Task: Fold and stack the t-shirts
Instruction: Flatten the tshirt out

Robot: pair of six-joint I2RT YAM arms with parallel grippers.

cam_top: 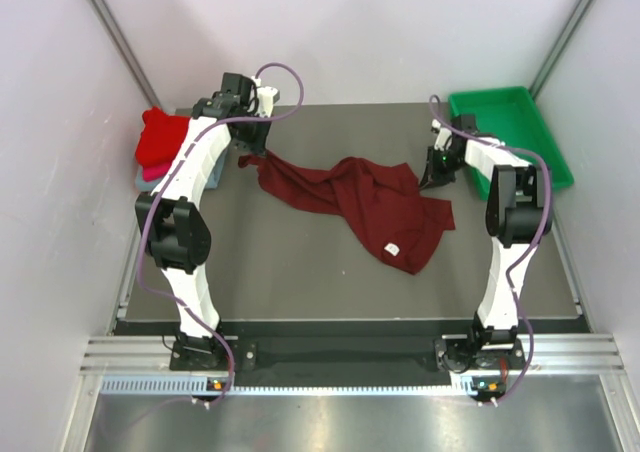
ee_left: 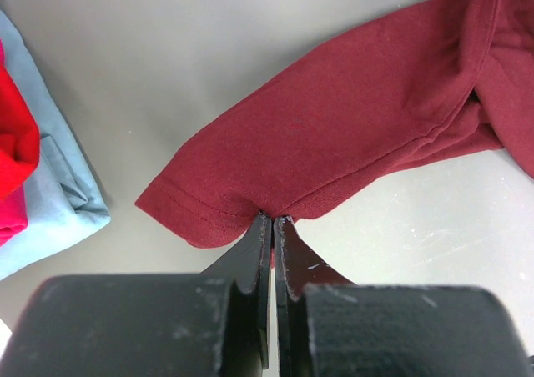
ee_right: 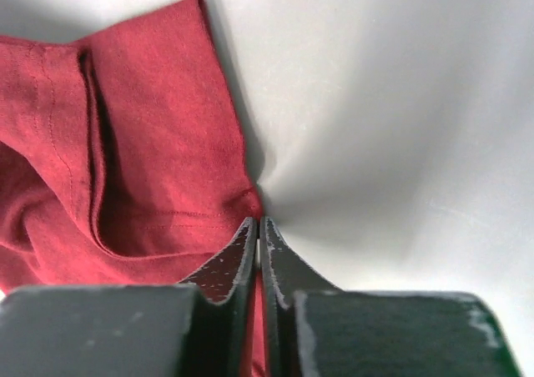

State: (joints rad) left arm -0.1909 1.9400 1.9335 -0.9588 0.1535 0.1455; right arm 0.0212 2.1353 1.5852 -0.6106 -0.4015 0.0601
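Observation:
A dark maroon t-shirt [cam_top: 355, 204] lies crumpled across the middle of the table, its white neck label showing at the front. My left gripper [cam_top: 250, 154] is shut on the hem of its left sleeve [ee_left: 209, 214], the jaws pressed together on the cloth in the left wrist view [ee_left: 273, 218]. My right gripper [cam_top: 437, 177] is shut on the shirt's right edge, maroon cloth [ee_right: 167, 185] pinched between the jaws [ee_right: 257, 221]. Folded t-shirts, bright red [cam_top: 163, 138] over pink and grey-blue [ee_left: 50, 185], lie stacked at the table's left edge.
A green plastic tray [cam_top: 510, 132] stands at the back right, just behind the right arm. White walls close in on both sides. The table's front edge runs just ahead of the arm bases.

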